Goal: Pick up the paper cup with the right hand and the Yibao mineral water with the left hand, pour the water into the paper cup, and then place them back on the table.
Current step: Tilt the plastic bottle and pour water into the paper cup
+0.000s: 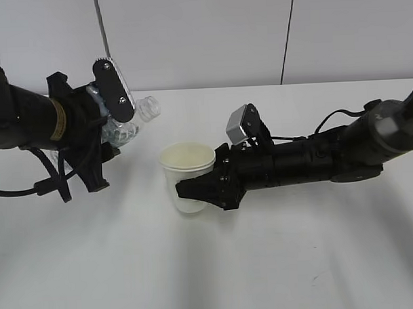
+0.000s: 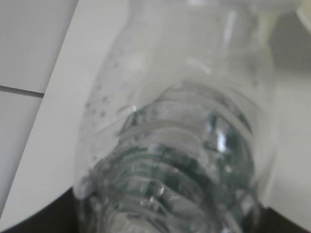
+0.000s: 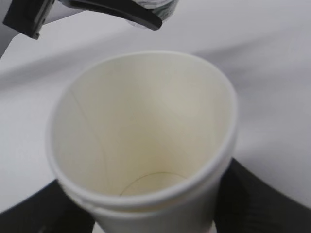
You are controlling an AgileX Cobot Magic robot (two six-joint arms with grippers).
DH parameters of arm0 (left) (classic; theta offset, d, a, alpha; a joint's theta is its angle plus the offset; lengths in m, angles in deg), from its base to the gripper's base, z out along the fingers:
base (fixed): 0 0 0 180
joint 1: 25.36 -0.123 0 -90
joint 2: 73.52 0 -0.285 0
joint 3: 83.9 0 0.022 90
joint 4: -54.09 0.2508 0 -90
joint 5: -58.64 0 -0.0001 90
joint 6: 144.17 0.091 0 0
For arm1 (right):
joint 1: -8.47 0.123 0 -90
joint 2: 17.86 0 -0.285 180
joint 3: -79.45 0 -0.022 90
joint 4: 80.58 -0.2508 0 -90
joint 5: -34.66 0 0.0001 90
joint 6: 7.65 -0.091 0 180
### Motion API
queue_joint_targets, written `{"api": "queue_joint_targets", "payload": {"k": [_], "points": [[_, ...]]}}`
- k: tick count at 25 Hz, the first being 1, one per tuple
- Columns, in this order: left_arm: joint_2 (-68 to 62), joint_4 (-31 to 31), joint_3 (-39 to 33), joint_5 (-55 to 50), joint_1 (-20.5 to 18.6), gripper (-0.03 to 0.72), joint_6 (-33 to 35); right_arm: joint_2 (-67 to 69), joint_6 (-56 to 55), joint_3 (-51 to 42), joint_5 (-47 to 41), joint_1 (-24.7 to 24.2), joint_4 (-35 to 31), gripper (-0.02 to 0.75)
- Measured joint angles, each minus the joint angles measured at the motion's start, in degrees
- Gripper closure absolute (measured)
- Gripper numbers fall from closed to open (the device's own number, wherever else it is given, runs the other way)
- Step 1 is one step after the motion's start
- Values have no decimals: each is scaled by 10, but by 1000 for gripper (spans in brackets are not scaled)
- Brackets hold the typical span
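Cups are numbering two, nested as one paper cup (image 1: 187, 170), which is sitting upright in the jaws of the right hand (image 1: 197, 191); those jaws are closing round its lower wall from the right. Whether its base is touching the surface (image 1: 217, 262) I cannot tell. One Yibao mineral water (image 1: 132, 122) is tilting up-left of the cup, its open neck pointing up and to the right, above the cup's rim but staying apart from it. The left hand (image 1: 100, 131) is gripping the bottle's body, jaws pressing on both sides. Seen from the right wrist, the cup's inside is looking dry and cream-coloured. The white surface is spreading all round the cup, with pale wall panels (image 1: 209, 32) rising behind it. Most of the bottle is hiding behind the left hand, and its clear plastic is showing with a greenish tint in the left wrist view.
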Motion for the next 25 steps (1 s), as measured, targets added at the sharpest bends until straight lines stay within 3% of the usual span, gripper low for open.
{"api": "queue_joint_targets", "payload": {"k": [14, 25], "points": [[0, 86, 10, -52, 26, 320, 0, 1, -24, 18, -27, 15, 15, 245], [0, 119, 10, -78, 27, 320, 0, 3, -28, 18, -29, 15, 17, 246]]}}
